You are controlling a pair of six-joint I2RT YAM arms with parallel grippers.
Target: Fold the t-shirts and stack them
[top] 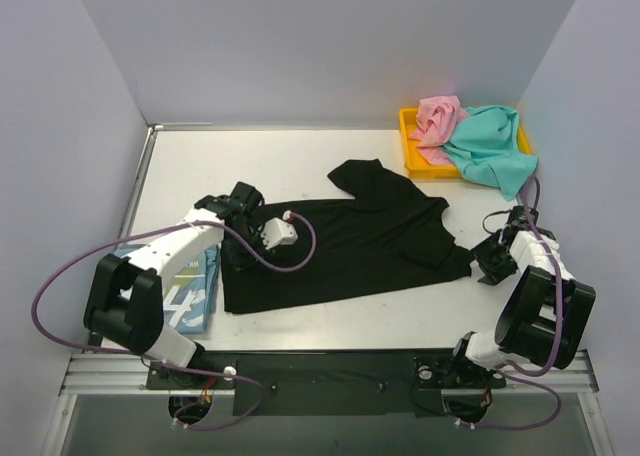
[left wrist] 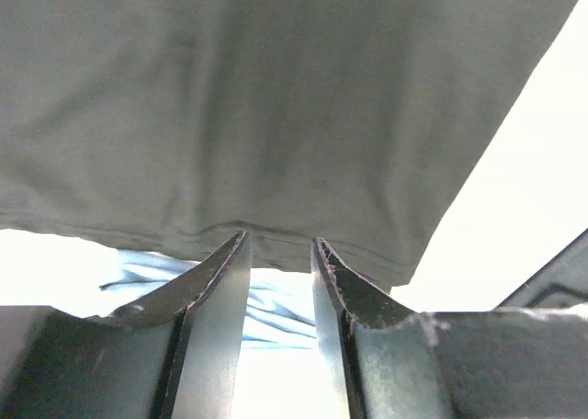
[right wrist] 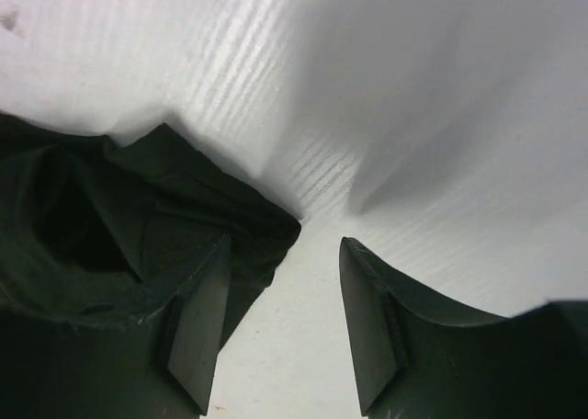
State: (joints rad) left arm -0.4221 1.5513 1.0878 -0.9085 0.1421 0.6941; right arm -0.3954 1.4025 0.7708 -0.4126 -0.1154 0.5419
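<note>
Pale lavender walls (top: 330, 46), white tabletop (top: 250, 166), even light

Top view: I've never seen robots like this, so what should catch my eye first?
A black t-shirt lies spread across the middle of the white table. At the far right corner, a yellow tray holds a pink t-shirt and a teal t-shirt in a crumpled heap, the teal one spilling over the tray's edge.

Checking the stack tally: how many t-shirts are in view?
4: black t-shirt spread mid-table; light blue t-shirt at the near left; pink t-shirt and teal t-shirt heaped in the yellow tray, far right. Others may hide underneath.
</note>
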